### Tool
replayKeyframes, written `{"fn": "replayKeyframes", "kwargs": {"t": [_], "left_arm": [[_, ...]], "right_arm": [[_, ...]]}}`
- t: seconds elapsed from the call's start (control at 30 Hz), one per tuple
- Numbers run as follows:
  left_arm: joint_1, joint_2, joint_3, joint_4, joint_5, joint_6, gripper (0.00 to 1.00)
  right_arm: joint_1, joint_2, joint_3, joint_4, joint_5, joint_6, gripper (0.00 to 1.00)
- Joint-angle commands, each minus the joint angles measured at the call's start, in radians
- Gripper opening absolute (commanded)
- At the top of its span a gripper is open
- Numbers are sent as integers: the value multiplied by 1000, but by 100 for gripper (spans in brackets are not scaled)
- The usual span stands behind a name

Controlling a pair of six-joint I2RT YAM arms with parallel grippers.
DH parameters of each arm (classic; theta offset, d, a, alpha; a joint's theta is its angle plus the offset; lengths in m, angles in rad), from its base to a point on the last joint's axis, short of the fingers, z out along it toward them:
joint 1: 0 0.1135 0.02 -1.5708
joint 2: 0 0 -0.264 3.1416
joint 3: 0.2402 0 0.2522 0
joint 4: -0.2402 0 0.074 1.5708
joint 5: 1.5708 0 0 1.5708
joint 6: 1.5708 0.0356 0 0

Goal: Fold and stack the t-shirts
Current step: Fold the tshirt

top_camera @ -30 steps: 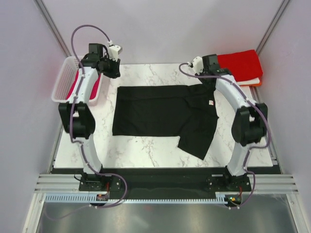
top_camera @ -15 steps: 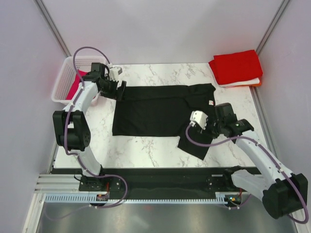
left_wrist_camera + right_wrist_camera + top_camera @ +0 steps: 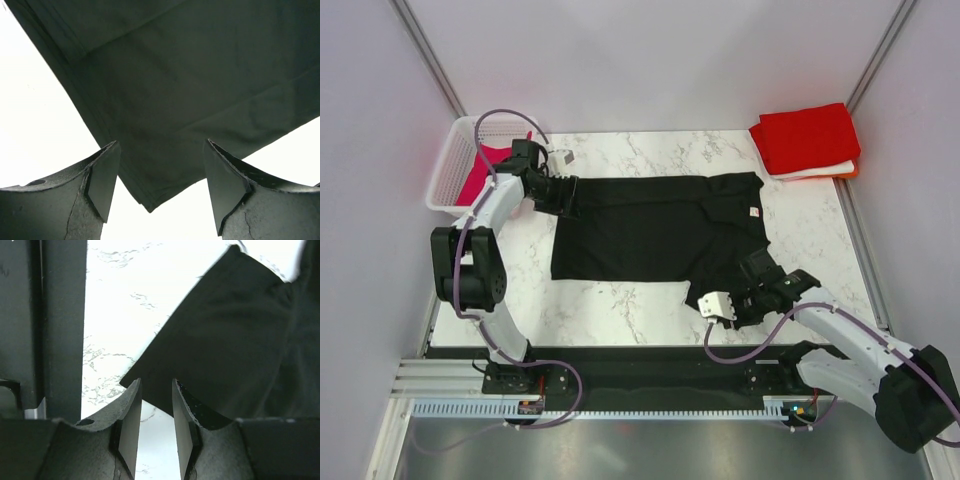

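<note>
Basket [image 3: 447, 172] at far left — magenta t-shirt [image 3: 477, 184] bunched inside.

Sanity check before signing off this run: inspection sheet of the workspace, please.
surface: marble-pattern table, flat.
job's things: black t-shirt spread out, one sleeve at near right; folded red t-shirt stacked in the far right corner.
clutter: white lattice basket far left, magenta cloth inside.
grippers: left tool open at the shirt's far left corner; right tool narrowly open at the near sleeve's edge.
cables: purple cables loop off both arms.
surroundings: pale walls; metal rails and a black beam along the table edges.
</note>
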State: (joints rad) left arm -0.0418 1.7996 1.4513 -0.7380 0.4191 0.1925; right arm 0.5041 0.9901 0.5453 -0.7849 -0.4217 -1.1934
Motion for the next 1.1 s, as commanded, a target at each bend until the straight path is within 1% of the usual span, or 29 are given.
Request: {"fn": "replayKeyframes", "kwargs": {"t": [0.0,0.23,0.43,0.7,0.8,0.9,0.93,1.03,1.07], "left_arm": [[-1,-60,-29,-14,-35,48,74],[0,-97,-75,-23,-94,99,79],[0,-82,-65,-26,-120,105,80],[0,-57,-40,-34,-135,120,79],[0,-60,-52,-35,-147,140,79],[3,-54,-90,-35,-152,172,78],[6,-54,-103,-35,-152,183,77],[7,-66,-173,-24,-138,238,70],[6,-74,-192,-24,-123,249,68]], "right_arm": [[24,18,-13,-2,-62,-112,38],[36,35,-22,-71,-29,-193,38],[36,33,-21,-100,-8,-221,38],[37,93,-30,-65,8,-225,38],[42,123,-36,-50,21,-230,35],[43,139,-38,-40,40,-229,20],[44,134,-36,-40,46,-222,11],[44,98,-25,-40,64,-192,3],[44,82,-22,-43,66,-186,2]]}}
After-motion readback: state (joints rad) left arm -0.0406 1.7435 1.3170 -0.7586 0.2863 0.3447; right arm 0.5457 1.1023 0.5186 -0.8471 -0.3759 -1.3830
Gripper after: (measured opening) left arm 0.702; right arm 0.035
